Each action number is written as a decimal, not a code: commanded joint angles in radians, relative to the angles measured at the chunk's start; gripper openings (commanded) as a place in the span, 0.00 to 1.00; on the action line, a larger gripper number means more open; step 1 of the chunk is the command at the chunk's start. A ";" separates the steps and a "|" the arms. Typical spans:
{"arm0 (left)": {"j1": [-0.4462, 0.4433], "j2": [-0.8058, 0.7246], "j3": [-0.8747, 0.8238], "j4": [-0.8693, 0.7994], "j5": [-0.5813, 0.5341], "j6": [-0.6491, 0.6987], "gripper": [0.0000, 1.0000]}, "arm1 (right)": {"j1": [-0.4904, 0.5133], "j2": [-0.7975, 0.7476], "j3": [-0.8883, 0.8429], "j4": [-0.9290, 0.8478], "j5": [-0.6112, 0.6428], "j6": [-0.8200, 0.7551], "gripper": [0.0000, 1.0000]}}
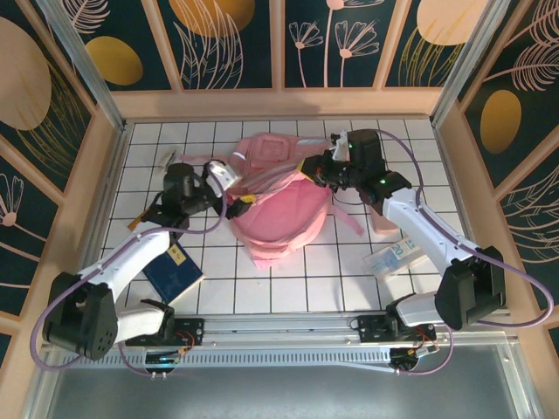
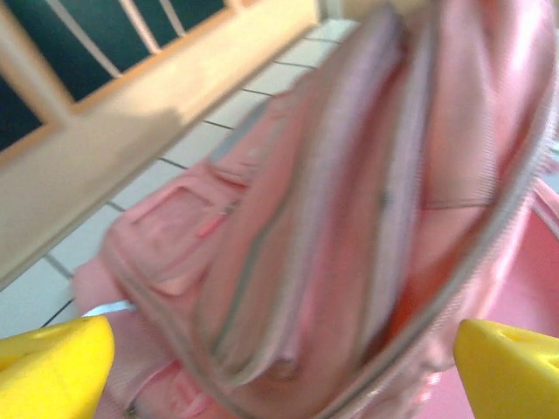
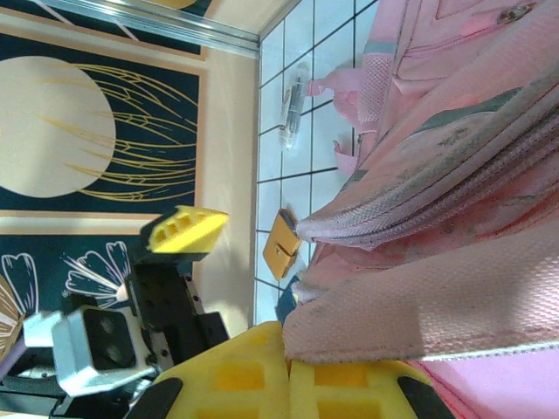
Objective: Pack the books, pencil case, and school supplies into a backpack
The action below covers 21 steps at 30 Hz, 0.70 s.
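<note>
The pink backpack (image 1: 281,218) lies slumped at the middle of the table, its zip opening gaping and one fabric edge lifted on the right side. The dark blue book (image 1: 177,274), yellow patch at its far edge, lies flat at near left. The orange pad (image 3: 281,244) sits on the tiles left of the backpack, and the grey-white piece (image 1: 166,160) lies at far left.

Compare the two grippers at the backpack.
The left gripper is wide open; the right gripper is shut. The left gripper holds nothing, just facing the backpack; the right gripper pinches an edge of its pink fabric. Both have yellow fingers and are at the backpack.
</note>
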<state>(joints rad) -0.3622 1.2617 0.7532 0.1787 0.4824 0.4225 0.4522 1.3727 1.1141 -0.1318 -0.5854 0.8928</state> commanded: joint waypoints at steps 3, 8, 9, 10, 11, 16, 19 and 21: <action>-0.022 0.053 0.038 -0.065 0.048 0.188 0.99 | -0.007 -0.018 0.043 0.063 -0.033 -0.019 0.00; -0.040 0.067 -0.044 0.056 0.021 0.235 0.94 | -0.005 -0.017 0.040 0.071 -0.049 -0.006 0.00; -0.048 0.085 -0.040 0.063 -0.028 0.252 0.90 | -0.005 -0.017 0.038 0.080 -0.057 0.000 0.00; -0.057 0.107 -0.026 0.074 -0.080 0.254 0.84 | -0.004 -0.018 0.038 0.089 -0.067 0.007 0.00; -0.062 0.127 -0.010 0.080 -0.119 0.254 0.78 | -0.003 -0.017 0.038 0.095 -0.073 0.011 0.00; -0.076 0.225 0.076 0.125 -0.237 0.280 0.38 | -0.001 -0.009 0.043 0.095 -0.086 0.017 0.00; -0.078 0.221 0.102 0.182 -0.206 0.237 0.00 | -0.003 -0.013 0.031 0.036 -0.016 0.023 0.00; -0.078 0.191 0.098 0.240 -0.197 0.181 0.00 | -0.016 -0.018 0.019 -0.019 0.038 0.015 0.07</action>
<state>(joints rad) -0.4397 1.4857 0.8143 0.2745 0.2924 0.6544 0.4473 1.3739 1.1141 -0.1375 -0.5835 0.9043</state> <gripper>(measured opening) 0.047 0.054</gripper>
